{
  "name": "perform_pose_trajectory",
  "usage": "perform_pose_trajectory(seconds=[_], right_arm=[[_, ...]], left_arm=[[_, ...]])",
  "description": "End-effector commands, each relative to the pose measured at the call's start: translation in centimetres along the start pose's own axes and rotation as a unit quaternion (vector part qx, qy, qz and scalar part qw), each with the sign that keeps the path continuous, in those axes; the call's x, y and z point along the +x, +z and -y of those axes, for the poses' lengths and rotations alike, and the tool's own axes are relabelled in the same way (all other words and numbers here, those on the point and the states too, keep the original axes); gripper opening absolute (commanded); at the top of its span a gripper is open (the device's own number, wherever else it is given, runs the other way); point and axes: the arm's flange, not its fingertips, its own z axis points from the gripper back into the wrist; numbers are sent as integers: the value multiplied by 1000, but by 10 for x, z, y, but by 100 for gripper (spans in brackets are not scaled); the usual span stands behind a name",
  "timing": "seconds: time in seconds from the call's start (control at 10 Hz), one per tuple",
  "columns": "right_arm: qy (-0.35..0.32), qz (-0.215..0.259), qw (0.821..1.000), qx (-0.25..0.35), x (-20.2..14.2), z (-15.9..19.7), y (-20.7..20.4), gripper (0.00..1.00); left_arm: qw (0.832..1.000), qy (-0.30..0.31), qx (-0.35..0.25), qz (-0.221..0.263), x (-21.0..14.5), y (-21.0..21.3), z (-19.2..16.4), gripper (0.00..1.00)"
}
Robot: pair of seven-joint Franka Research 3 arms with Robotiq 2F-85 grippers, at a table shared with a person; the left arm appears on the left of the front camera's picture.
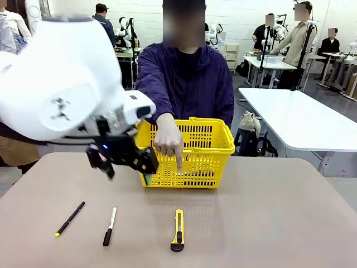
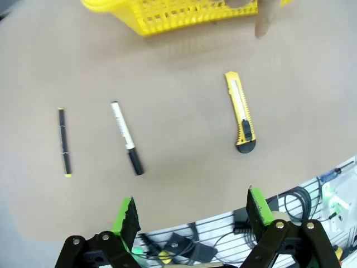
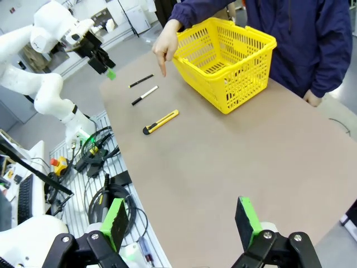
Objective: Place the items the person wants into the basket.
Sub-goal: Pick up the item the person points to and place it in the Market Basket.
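Spread left fingers [image 2: 124,216], spread right fingers [image 3: 244,220], person's hand [image 1: 167,139] pointing down before yellow basket [image 1: 207,163], utility knife [image 1: 178,229] on table [image 1: 268,223]

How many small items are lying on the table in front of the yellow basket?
3: a pen at the left, a marker beside it, and a knife farther right, nearest the person's pointing hand. The basket's inside is partly hidden.

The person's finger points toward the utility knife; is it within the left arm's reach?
Probably yes: the left tool hangs open above the table, the utility knife lying alone, nothing between.
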Motion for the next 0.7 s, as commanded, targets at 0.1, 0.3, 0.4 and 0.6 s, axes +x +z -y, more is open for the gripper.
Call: perform_pose_trajectory(seconds=[0.1,0.3,0.4,0.6], right_arm=[[7,14,1000,4,1,1,1,100],[7,14,1000,4,1,1,1,100],[7,14,1000,4,1,1,1,100],[7,14,1000,4,1,1,1,100]], left_arm=[[994,74,60,-55,16,-67,62,100],[991,85,74,-74,17,-98,105,100],[991,80,70,-75,18,-105,116,100],[990,89,69,-88,21,-119,125,100]])
